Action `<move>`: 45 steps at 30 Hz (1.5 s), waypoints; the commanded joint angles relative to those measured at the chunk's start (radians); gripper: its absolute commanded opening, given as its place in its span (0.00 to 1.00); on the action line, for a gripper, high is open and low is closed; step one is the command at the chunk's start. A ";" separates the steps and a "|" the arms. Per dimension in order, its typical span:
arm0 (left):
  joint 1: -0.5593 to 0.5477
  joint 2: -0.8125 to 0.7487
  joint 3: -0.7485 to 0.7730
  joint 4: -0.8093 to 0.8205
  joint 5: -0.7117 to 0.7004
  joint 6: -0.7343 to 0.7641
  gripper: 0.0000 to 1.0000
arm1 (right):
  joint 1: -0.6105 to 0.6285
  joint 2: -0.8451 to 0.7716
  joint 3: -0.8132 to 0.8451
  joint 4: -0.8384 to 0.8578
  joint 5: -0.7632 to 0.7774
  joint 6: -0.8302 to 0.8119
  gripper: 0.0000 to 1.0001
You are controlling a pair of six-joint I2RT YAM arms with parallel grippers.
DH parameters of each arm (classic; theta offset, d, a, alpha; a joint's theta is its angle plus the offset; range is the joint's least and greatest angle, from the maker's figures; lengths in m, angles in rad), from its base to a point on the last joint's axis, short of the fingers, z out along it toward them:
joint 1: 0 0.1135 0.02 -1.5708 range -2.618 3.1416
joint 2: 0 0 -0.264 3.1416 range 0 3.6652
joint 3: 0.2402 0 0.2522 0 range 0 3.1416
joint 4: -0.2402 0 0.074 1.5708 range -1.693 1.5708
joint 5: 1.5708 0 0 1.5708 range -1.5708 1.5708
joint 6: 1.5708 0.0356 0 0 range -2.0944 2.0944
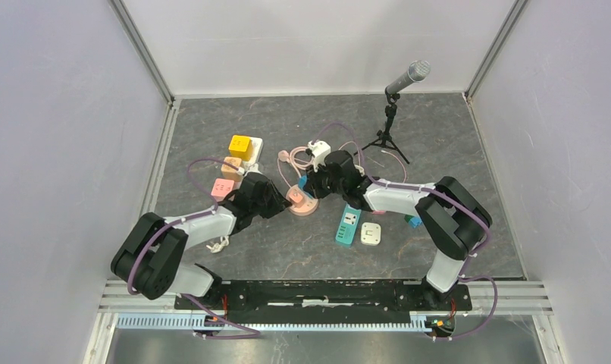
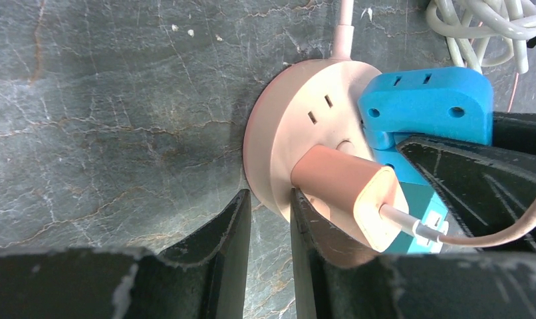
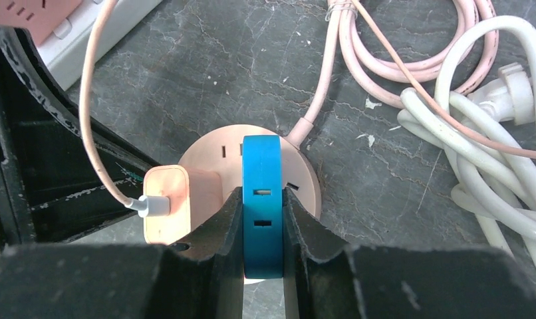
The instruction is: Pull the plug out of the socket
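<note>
A round pink socket (image 1: 301, 203) lies mid-table, with a blue plug (image 3: 262, 166) and a pink charger (image 3: 179, 199) standing in its face (image 3: 300, 171). My right gripper (image 3: 262, 199) is shut on the blue plug, one finger on each flat side. My left gripper (image 2: 270, 196) has its fingers close together at the socket's (image 2: 298, 100) near rim, which sits between the tips; one finger lies under the pink charger (image 2: 345, 183). The blue plug (image 2: 425, 100) shows beyond it. In the top view the two grippers (image 1: 283, 201) (image 1: 311, 186) meet over the socket.
Yellow (image 1: 240, 145) and pink (image 1: 225, 187) cube sockets stand at the left. A teal strip (image 1: 348, 225) and a white adaptor (image 1: 371, 233) lie at the right. A microphone on a tripod (image 1: 393, 98) stands at the back. White (image 3: 491, 166) and pink (image 3: 378, 53) cable coils lie beside the socket.
</note>
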 commanded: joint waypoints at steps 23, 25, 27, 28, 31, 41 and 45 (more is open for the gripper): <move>-0.003 0.096 -0.048 -0.204 -0.084 0.089 0.35 | -0.012 0.033 0.122 -0.050 -0.134 0.086 0.00; -0.003 0.105 -0.048 -0.204 -0.086 0.092 0.35 | -0.056 0.040 0.114 0.030 -0.301 0.205 0.00; -0.003 0.110 -0.053 -0.196 -0.085 0.095 0.35 | -0.066 0.049 0.113 0.077 -0.363 0.253 0.00; -0.003 0.115 -0.053 -0.192 -0.080 0.095 0.35 | -0.066 0.055 0.112 0.088 -0.378 0.266 0.00; -0.003 0.120 -0.054 -0.191 -0.074 0.097 0.35 | -0.067 0.065 0.082 0.154 -0.414 0.310 0.00; -0.003 0.119 -0.055 -0.198 -0.071 0.095 0.35 | -0.108 0.084 -0.083 0.589 -0.562 0.569 0.00; -0.003 0.119 -0.059 -0.198 -0.072 0.091 0.35 | -0.113 0.079 -0.108 0.667 -0.582 0.607 0.00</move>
